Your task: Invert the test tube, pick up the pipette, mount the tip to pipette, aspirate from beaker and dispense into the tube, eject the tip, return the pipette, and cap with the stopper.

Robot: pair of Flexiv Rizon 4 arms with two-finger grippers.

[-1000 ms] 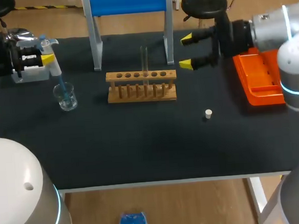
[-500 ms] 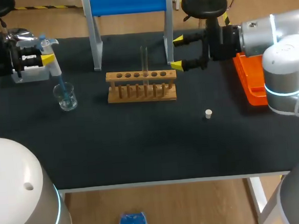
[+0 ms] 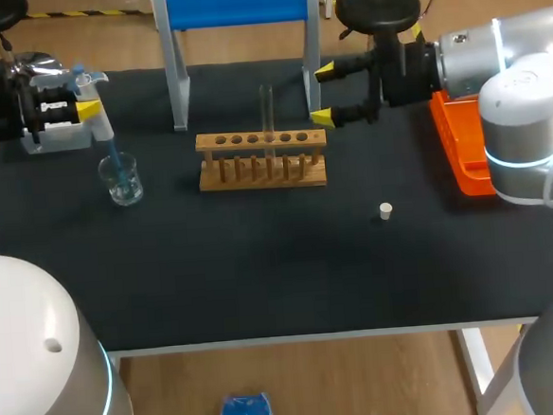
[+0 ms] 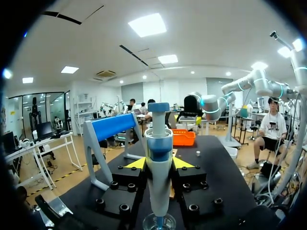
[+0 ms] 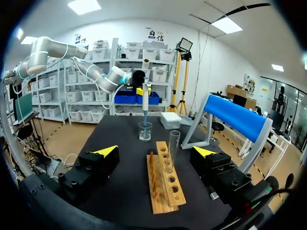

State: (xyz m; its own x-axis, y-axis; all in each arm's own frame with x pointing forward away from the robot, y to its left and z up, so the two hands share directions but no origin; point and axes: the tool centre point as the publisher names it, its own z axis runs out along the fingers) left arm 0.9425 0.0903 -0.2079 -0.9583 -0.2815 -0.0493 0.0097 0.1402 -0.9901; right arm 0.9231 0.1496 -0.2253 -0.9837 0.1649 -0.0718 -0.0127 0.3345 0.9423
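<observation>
So far: pipette (image 3: 100, 130) clamped in left gripper (image 4: 159, 164), tip dipped into beaker (image 3: 122, 178) — aspiration seemingly underway.
Right gripper (image 3: 324, 95): spread wide, nothing held.
Outstanding: dispensing, ejection, stopper (image 3: 385, 210).

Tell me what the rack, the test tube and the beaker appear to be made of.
Rack: wood, it seems; pale brown, matt and unpainted, with drilled holes and round pegs.
Test tube: clear and glossy, with the background showing through it. It is glass or clear plastic, I cannot tell which.
Beaker: likewise transparent, with pale glints on its wall; glass or clear plastic.
</observation>
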